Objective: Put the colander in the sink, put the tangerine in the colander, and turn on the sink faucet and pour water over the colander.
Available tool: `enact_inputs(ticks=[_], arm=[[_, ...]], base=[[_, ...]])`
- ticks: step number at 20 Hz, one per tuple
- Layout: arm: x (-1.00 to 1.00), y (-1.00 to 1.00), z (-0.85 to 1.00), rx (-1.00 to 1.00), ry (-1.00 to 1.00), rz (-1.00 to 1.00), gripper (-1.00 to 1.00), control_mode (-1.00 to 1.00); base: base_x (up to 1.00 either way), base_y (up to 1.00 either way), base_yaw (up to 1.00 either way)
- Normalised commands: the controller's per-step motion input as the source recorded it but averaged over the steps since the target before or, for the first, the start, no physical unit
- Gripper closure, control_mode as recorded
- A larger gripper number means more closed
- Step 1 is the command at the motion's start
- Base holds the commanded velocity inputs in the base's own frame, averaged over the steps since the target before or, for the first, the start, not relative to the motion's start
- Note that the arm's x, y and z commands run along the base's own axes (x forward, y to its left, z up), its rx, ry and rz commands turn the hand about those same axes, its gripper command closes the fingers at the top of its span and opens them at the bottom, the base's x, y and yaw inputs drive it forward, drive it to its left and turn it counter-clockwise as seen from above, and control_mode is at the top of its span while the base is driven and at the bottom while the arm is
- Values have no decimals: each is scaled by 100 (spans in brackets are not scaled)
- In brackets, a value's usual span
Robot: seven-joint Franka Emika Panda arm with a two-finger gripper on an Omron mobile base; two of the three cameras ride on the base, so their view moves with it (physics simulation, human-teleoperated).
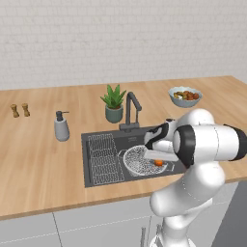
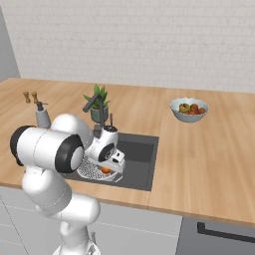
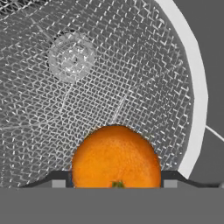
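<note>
The silver mesh colander (image 1: 137,161) (image 2: 91,170) lies in the dark sink (image 1: 140,139) (image 2: 142,152), right of the wire rack (image 1: 102,158). My gripper (image 1: 156,158) (image 2: 107,166) reaches down into the colander's near side, shut on the tangerine (image 1: 158,163) (image 2: 105,170). In the hand view the tangerine (image 3: 116,155) sits between the two fingertips (image 3: 59,181), low over the colander mesh (image 3: 131,65), whose rim (image 3: 193,87) curves past on the right. The sink drain (image 3: 70,57) shows through the mesh. The dark faucet (image 1: 131,108) (image 2: 97,107) stands behind the basin; no water shows.
On the counter stand a potted plant (image 1: 114,103) (image 2: 98,102) beside the faucet, a grey soap dispenser (image 1: 61,126) (image 2: 42,115) left of the sink, two small shakers (image 1: 20,110) (image 2: 31,97) farther left, and a bowl of mixed fruit (image 1: 185,95) (image 2: 189,109) to the right.
</note>
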Motion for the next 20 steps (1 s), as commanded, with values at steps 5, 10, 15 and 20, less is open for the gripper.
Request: enact_inputs(ticks=[5, 10, 15, 20], arm=[[0, 0, 0, 0, 0, 0, -100, -100], [0, 0, 11, 0, -3, 0, -100, -100], [0, -11, 51, 0, -9, 0, -100, -100], [-4, -14, 55, 0, -25, 3, -100, -100]], base=[[0, 0, 0], [0, 0, 0], [0, 0, 0], [0, 0, 0]])
